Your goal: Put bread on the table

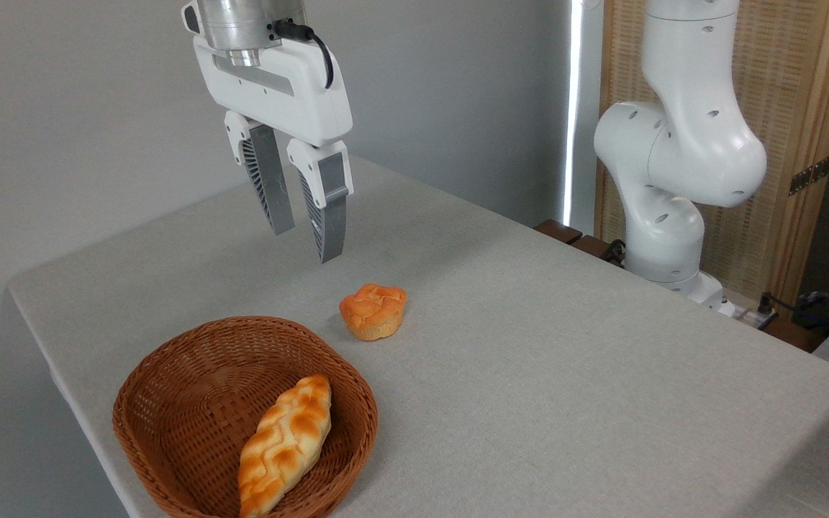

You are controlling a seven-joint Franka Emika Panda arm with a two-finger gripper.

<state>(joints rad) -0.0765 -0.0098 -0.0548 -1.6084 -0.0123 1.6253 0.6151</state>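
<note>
At the near left of the desk sits a brown woven basket, its rim close to the desk's near-left edge. Inside it, toward the right and near side, lies the bread — a long braided loaf, pale yellow with toasted golden ridges, lying at a slant with one pointed end toward the far right and the other toward the near edge of the basket. It rests on the basket's floor and leans against the inner wall, so it is not on the desk surface. Above and beyond the basket hangs the pincer, well clear of the desk, its two ribbed grey fingers pointing down with a plain gap between them — released, and holding nothing. Just right of the basket's far rim, apart from it, a small round orange bun stands on the grey-beige cloth, below and slightly right of the fingertips. At the far right, beyond the desk's edge, rises the white arm base, before a wooden, cane-panelled screen.
</note>
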